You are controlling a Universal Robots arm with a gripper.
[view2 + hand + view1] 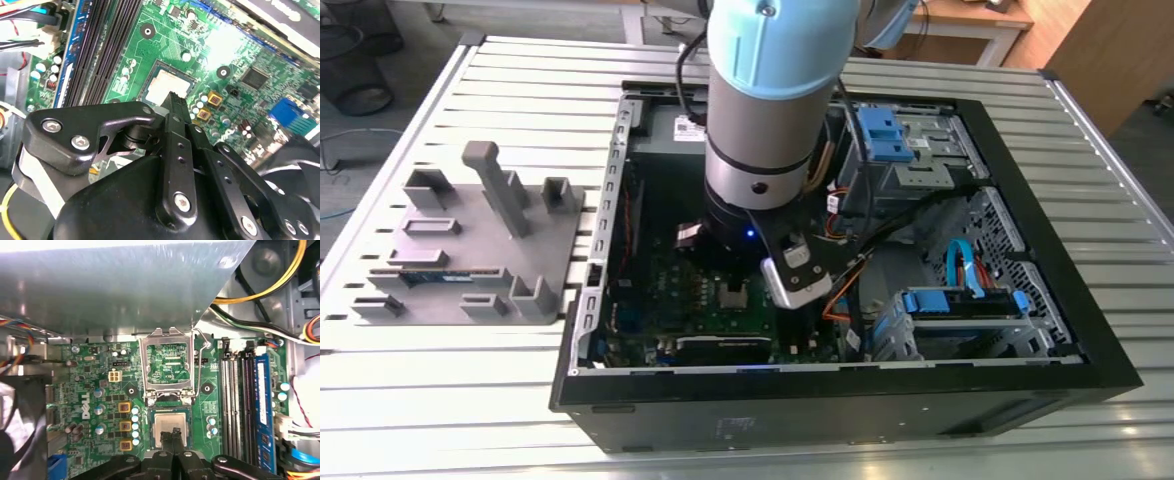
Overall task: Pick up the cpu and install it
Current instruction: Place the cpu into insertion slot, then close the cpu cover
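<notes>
Silver-grey and square, the cpu (170, 421) lies flat in its socket on the green motherboard (90, 390), directly beneath the tips of the pincer (175, 433) in the first wrist view. Both black fingers are pressed together with nothing between them, and their tips sit right over the chip's near edge. Whether they touch it I cannot tell. Just beyond the pincer, the socket's metal load frame (167, 365) stands hinged open, off the chip. Black memory slots (235, 400) run alongside the pincer. In the exterior view the arm (767, 90) reaches down into the open computer case (854, 400). A grey parts tray (480, 255) sits well away from the pincer, outside the case.
</notes>
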